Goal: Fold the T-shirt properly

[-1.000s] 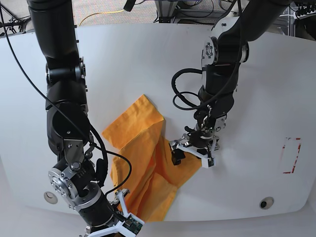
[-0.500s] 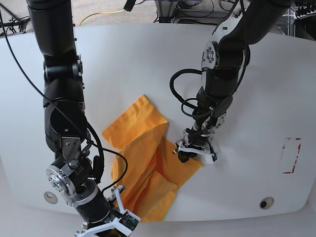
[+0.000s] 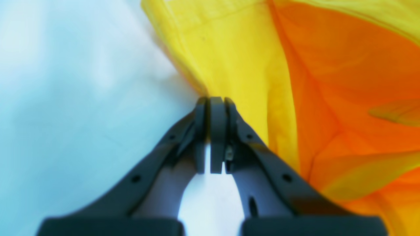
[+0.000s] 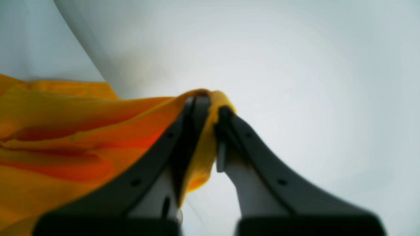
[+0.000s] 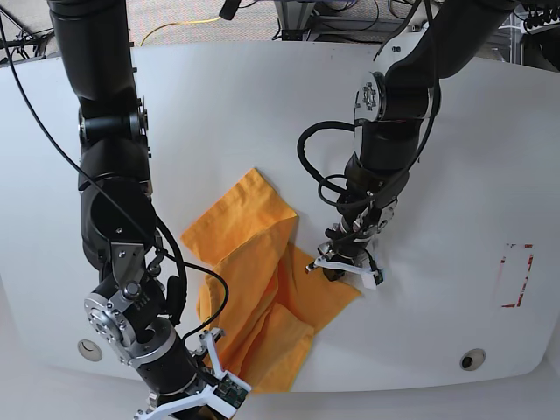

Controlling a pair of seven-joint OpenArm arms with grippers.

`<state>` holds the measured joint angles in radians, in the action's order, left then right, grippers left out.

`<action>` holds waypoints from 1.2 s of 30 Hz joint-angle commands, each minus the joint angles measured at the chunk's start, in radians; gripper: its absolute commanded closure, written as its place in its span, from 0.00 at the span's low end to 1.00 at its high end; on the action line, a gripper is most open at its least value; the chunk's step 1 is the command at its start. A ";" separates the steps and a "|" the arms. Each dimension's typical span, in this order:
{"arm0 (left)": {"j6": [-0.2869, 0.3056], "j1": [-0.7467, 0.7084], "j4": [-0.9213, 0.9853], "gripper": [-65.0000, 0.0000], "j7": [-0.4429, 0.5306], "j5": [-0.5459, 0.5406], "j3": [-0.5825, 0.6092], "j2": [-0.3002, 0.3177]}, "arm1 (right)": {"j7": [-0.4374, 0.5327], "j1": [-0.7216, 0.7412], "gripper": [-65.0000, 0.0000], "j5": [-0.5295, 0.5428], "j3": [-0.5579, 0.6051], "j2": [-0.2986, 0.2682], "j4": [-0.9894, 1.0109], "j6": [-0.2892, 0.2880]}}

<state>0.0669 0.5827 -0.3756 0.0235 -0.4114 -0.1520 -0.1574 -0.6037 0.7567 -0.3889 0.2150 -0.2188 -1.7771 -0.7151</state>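
Note:
The orange-yellow T-shirt [image 5: 254,254] lies crumpled on the white table [image 5: 219,114], bunched into folds left of centre. My left gripper [image 5: 337,273] points down at the shirt's right corner. In the left wrist view its fingers [image 3: 211,101] are pressed together right at the cloth's edge [image 3: 295,65], pinching it. My right gripper [image 4: 210,105] is shut on a fold of the T-shirt [image 4: 65,131], with fabric bulging between the fingers. In the base view the right arm's wrist [image 5: 188,394] hangs at the bottom edge, and its fingertips are out of that view. No lettering or tag shows.
A red rectangle outline [image 5: 516,276] is marked on the table at the right. Round holes sit near the front edge [image 5: 472,360] and at the front left [image 5: 89,350]. Cables and equipment lie beyond the table's far edge.
My left gripper went from wide open to shut while lowering onto the shirt's right corner. The right arm's wrist shifted slightly down and left, still gripping cloth.

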 commanded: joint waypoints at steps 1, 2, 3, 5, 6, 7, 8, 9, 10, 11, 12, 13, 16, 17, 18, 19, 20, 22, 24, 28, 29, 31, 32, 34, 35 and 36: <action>-0.052 -0.025 -0.023 0.99 -0.067 -0.002 -0.001 0.000 | 0.018 0.037 1.00 -0.005 -0.007 -0.003 -0.011 0.017; -0.052 -0.031 -0.046 0.99 -0.070 -0.002 -0.001 0.000 | 0.018 0.037 1.00 -0.005 -0.007 -0.003 -0.011 0.017; -0.052 -0.046 -0.086 0.99 -0.073 -0.002 -0.001 0.000 | 0.018 0.037 1.00 -0.005 -0.007 -0.003 -0.011 0.017; -0.054 -0.096 -0.194 0.99 -0.102 -0.002 -0.001 0.000 | 0.018 0.037 1.00 -0.005 -0.007 -0.003 -0.011 0.017; -0.055 -0.120 -0.239 0.99 -0.133 -0.002 -0.001 0.000 | 0.018 0.037 1.00 -0.005 -0.007 -0.003 -0.011 0.017; -0.055 -0.140 -0.287 0.99 -0.161 -0.002 -0.001 0.000 | 0.018 0.037 1.00 -0.005 -0.007 -0.003 -0.011 0.017; -0.057 -0.169 -0.352 0.99 -0.196 -0.002 -0.001 0.000 | 0.018 0.037 1.00 -0.005 -0.007 -0.003 -0.011 0.017; -0.057 -0.191 -0.406 0.99 -0.224 -0.002 -0.001 0.000 | 0.018 0.037 1.00 -0.005 -0.007 -0.003 -0.011 0.017; -0.057 -0.209 -0.452 0.99 -0.244 -0.002 -0.001 0.000 | 0.018 0.037 1.00 -0.005 -0.007 -0.003 -0.010 0.017; -0.057 -0.235 -0.517 0.99 -0.271 -0.002 -0.001 0.000 | 0.018 0.037 1.00 -0.005 -0.007 -0.003 -0.010 0.017; -0.057 -0.255 -0.566 0.99 -0.290 -0.002 -0.001 0.000 | 0.018 0.037 1.00 -0.005 -0.007 -0.003 -0.010 0.017; -0.059 -0.280 -0.613 0.99 -0.307 -0.002 -0.001 0.000 | 0.018 0.036 1.00 -0.005 -0.007 -0.003 -0.010 0.017; -0.059 -0.355 -0.770 0.99 -0.376 0.004 -0.001 0.011 | 0.018 0.024 1.00 -0.005 -0.007 -0.003 -0.011 0.017; -0.059 -0.378 -0.819 0.99 -0.399 -0.002 -0.001 0.029 | 0.018 0.020 1.00 -0.005 -0.007 -0.003 -0.011 0.017; -0.059 -0.415 -0.893 0.99 -0.432 -0.002 -0.001 0.055 | 0.018 0.017 1.00 -0.005 -0.007 -0.003 -0.013 0.017; -0.059 -0.442 -0.945 0.99 -0.452 -0.002 -0.002 0.066 | 0.018 0.016 1.00 -0.005 -0.007 -0.003 -0.013 0.017; -0.059 -0.459 -0.975 0.99 -0.465 -0.004 -0.002 0.075 | 0.018 0.016 1.00 -0.005 -0.007 -0.003 -0.013 0.017; -0.059 -0.517 -1.075 0.99 -0.495 -0.004 -0.004 0.097 | 0.018 0.016 1.00 -0.005 -0.007 -0.003 -0.013 0.017; -0.059 -0.570 -1.141 0.99 -0.520 -0.004 -0.005 0.117 | 0.018 0.014 1.00 -0.005 -0.007 -0.003 -0.013 0.017; -0.059 -0.645 -1.210 0.98 -0.537 -0.004 -0.005 0.155 | 0.018 0.014 1.00 -0.005 -0.007 0.000 -0.013 0.017; -0.057 -0.651 -1.212 0.98 -0.538 -0.004 -0.005 0.158 | 0.018 0.014 1.00 -0.005 -0.007 0.002 -0.013 0.017; -0.055 -0.671 -1.221 0.98 -0.540 -0.004 -0.005 0.160 | 0.018 0.014 1.00 -0.005 -0.007 0.005 -0.013 0.017; -0.055 -0.682 -1.227 0.96 -0.540 -0.004 -0.005 0.160 | 0.018 0.014 1.00 -0.005 -0.007 0.005 -0.013 0.017; -0.054 -0.708 -1.241 0.88 -0.540 -0.004 -0.005 0.160 | 0.018 0.014 1.00 -0.005 -0.007 0.005 -0.013 0.017; -0.054 -0.723 -1.252 0.81 -0.540 -0.004 -0.005 0.160 | 0.018 0.014 1.00 -0.003 -0.007 0.005 -0.013 0.017; -0.054 -0.734 -1.261 0.75 -0.540 -0.004 -0.005 0.160 | 0.018 0.014 1.00 -0.003 -0.007 0.005 -0.011 0.017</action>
<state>0.0032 -0.1482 -1.5990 -0.5335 -0.4053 -0.1570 -0.0017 -0.6029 0.7311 -0.3889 0.2150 -0.2127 -1.7737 -0.7151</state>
